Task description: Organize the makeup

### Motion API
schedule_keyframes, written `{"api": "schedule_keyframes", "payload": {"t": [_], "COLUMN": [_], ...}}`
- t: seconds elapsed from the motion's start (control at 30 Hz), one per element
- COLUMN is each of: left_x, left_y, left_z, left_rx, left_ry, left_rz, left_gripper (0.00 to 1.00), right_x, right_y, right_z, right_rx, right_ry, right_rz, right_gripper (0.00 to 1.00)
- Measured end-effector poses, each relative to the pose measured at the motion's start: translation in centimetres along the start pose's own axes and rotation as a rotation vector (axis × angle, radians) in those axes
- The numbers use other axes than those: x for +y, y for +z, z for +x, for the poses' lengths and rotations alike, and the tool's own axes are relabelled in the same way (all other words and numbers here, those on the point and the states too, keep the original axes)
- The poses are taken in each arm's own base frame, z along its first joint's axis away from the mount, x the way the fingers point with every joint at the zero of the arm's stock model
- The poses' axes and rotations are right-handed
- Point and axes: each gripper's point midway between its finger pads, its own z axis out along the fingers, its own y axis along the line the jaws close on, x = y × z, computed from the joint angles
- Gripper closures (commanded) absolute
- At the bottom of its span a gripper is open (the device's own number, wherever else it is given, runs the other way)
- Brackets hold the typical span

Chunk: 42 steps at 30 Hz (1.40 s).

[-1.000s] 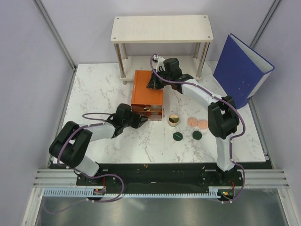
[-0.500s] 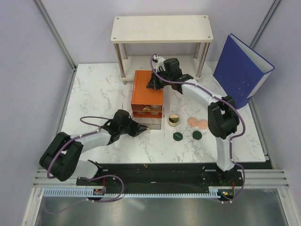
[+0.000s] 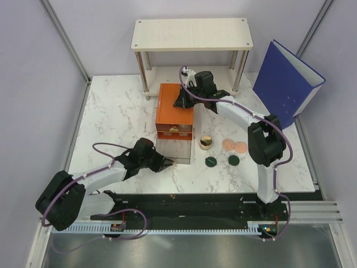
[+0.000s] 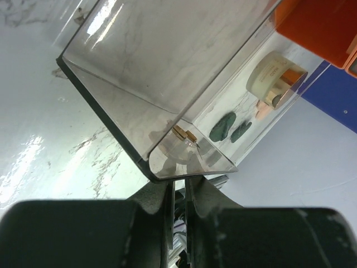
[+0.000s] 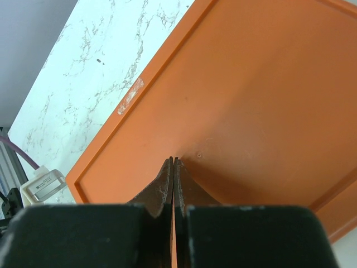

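Observation:
The makeup lies on the marble right of the orange box of drawers (image 3: 175, 106): a cream gold-capped tube (image 3: 206, 142), two peach-pink discs (image 3: 228, 144) and two dark green discs (image 3: 211, 162). My left gripper (image 3: 167, 162) is shut on the front tab of the box's clear bottom drawer (image 3: 174, 151), which stands pulled out and holds nothing. Through the drawer (image 4: 167, 84) in the left wrist view show the tube (image 4: 273, 75) and the green discs (image 4: 223, 125), with the left gripper (image 4: 179, 181) below. My right gripper (image 5: 173, 161) is shut, its tips pressed on the box's orange top (image 5: 251, 100).
A big blue binder (image 3: 284, 81) stands open at the right rear. A pale wooden shelf on metal legs (image 3: 191, 34) stands behind the orange box. Walls close in the table left and right.
My left gripper has drawn back toward the near edge with the clear drawer, which now sticks out of the orange box. The right arm stays on the box top.

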Motion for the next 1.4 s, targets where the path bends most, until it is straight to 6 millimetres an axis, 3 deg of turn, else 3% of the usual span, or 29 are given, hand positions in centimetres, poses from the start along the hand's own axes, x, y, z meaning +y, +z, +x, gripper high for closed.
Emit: {"api": "schedule_keyframes", "payload": {"t": [0.07,0.17,0.2,0.27,0.37,0.57,0.67,0.77,0.9,1.03,1.1,1.2,1.3,1.4], "left_x": [0.2,0.3,0.2,0.3,1.2,2.0,0.9,-2.5,-7.9,-13.1,-15.4,-19.0,-19.7,-20.1], "left_y": [-0.2,-0.3,-0.3,-0.3,-0.1,-0.4,-1.4,-3.5,-8.0,-11.1,-11.3,-9.5,-7.2,-5.6], "left_z": [0.1,0.3,0.3,0.3,0.8,1.3,1.4,1.6,1.6,-0.1,-1.4,-4.4,-7.3,-10.2], "left_rx": [-0.003,-0.005,-0.005,-0.002,0.02,0.056,0.064,0.054,-0.013,-0.154,-0.216,-0.284,-0.306,-0.308], "left_ry": [0.005,0.015,0.023,0.061,0.13,0.197,0.27,0.371,0.514,0.686,0.758,0.848,0.89,0.902], "left_rz": [-0.002,-0.007,-0.01,-0.025,-0.082,-0.141,-0.143,-0.053,0.124,0.182,0.156,0.081,-0.009,-0.082], "left_gripper": [0.98,0.82,0.56,0.34,0.25,0.25,0.3,0.29,0.27,0.25,0.27,0.32,0.37,0.7], "right_x": [0.1,0.2,0.3,0.3,0.4,0.4,0.6,0.7,0.9,1.0,0.9,0.8,0.2,-0.9], "right_y": [-0.1,-0.1,-0.1,-0.1,-0.1,-0.2,-0.2,-0.4,-0.8,-1.7,-2.2,-3.2,-4.9,-7.2], "right_z": [0.1,0.2,0.3,0.3,0.3,0.2,0.2,0.4,0.6,0.7,0.5,-0.4,-1.2,-2.0], "right_rx": [0.001,0.004,0.005,0.006,0.007,0.006,0.012,0.022,0.042,0.08,0.094,0.096,0.089,0.073], "right_ry": [0.004,0.009,0.01,0.012,0.013,0.014,0.016,0.024,0.034,0.058,0.066,0.073,0.077,0.087], "right_rz": [-0.004,-0.009,-0.011,-0.012,-0.015,-0.015,-0.015,-0.013,-0.004,0.032,0.052,0.083,0.124,0.176], "right_gripper": [1.0,1.0,1.0,1.0,1.0,1.0,1.0,1.0,1.0,0.97,0.94,0.73,0.56,0.45]}}
